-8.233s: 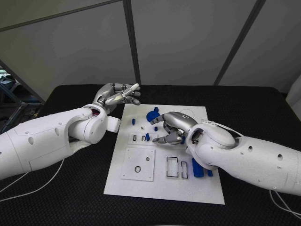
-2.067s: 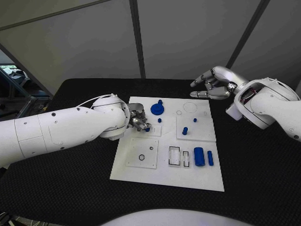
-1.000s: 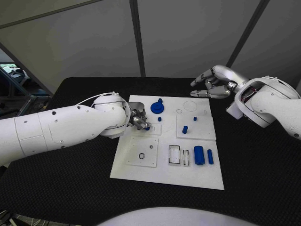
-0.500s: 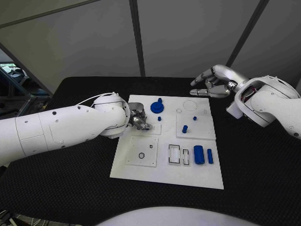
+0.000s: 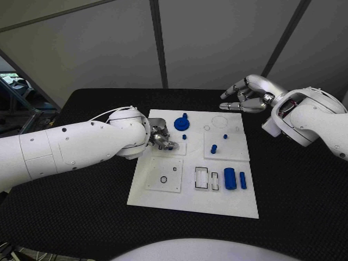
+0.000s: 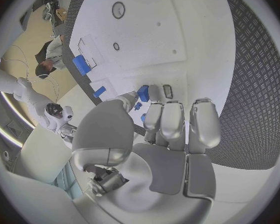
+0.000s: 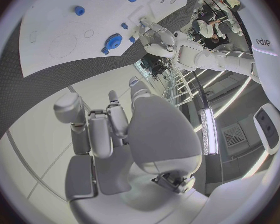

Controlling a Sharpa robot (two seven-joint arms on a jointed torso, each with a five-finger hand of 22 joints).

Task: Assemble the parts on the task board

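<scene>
Insertion step in hand: left hand [image 5: 162, 140] pinches a small blue part [image 6: 142, 93] at the task board [image 5: 191, 202] centre-left, needing careful seating; right hand [image 5: 247, 97] hovers empty, fingers apart, upper right.

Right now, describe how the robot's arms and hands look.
Both arms are glossy white, rounded shells dotted with small dark screw holes. A thin white cable loops over the left arm near the wrist. The left hand and right hand are silver metal with segmented, rounded fingers.
</scene>
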